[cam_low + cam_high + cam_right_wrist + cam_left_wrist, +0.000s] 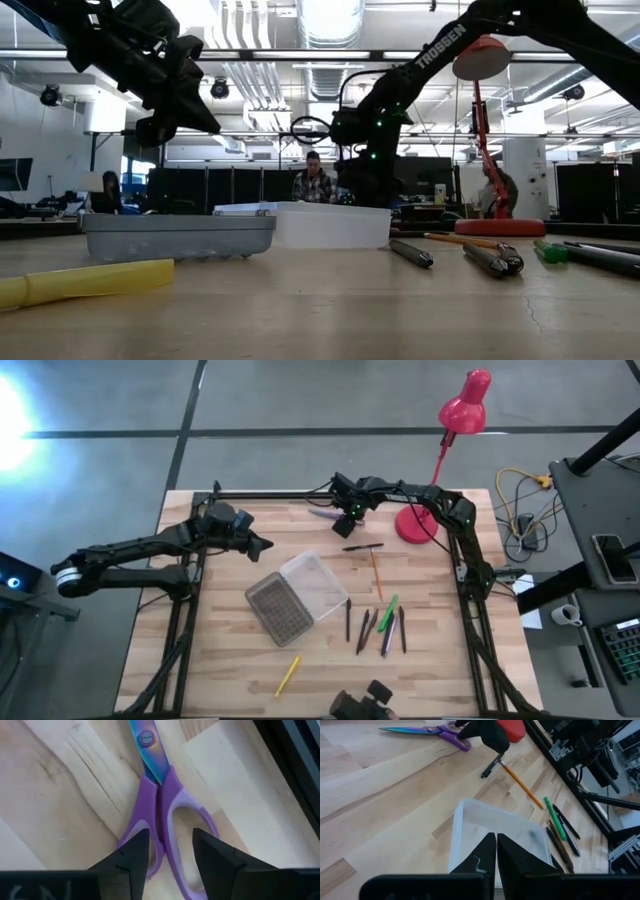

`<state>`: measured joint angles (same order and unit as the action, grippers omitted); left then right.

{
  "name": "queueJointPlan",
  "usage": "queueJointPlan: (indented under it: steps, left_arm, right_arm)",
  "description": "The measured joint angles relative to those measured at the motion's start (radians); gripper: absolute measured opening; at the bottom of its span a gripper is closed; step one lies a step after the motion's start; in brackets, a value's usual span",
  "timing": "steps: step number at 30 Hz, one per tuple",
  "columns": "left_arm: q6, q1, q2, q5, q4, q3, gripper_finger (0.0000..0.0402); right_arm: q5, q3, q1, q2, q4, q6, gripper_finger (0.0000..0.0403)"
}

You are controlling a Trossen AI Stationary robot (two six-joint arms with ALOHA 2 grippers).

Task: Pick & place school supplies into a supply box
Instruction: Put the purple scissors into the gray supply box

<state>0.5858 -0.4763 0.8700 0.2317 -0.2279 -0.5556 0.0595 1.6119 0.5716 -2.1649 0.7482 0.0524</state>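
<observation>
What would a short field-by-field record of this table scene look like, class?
right end effector: open, over the scissors handles
left end effector: shut, raised above the box
box: open, nothing visible inside
yellow pen: alone, near the table's front edge
other pens: loose, beside the box
lamp: back right corner

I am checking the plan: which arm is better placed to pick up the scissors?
The right. Its gripper is open directly over the purple handles of the scissors at the table's far edge. The left gripper is shut and hangs nearer the open box, farther from them.
</observation>
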Motion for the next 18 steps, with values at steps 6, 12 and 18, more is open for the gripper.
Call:
queueJointPlan:
  steps: [6, 12, 18]
  left_arm:
    - [0.0, 0.0, 0.0, 0.0, 0.0, 0.0, 0.0]
    - [0.0, 0.0, 0.0, 0.0, 0.0, 0.0, 0.0]
    - [0.003, 0.0, 0.0, 0.0, 0.0, 0.0, 0.0]
  right_arm:
    - [0.002, -0.042, 0.0, 0.002, 0.024, -0.015, 0.0139]
    - [0.01, -0.064, -0.002, 0.006, 0.023, -0.033, 0.013]
    - [0.019, -0.063, -0.002, 0.006, 0.023, -0.057, 0.0087]
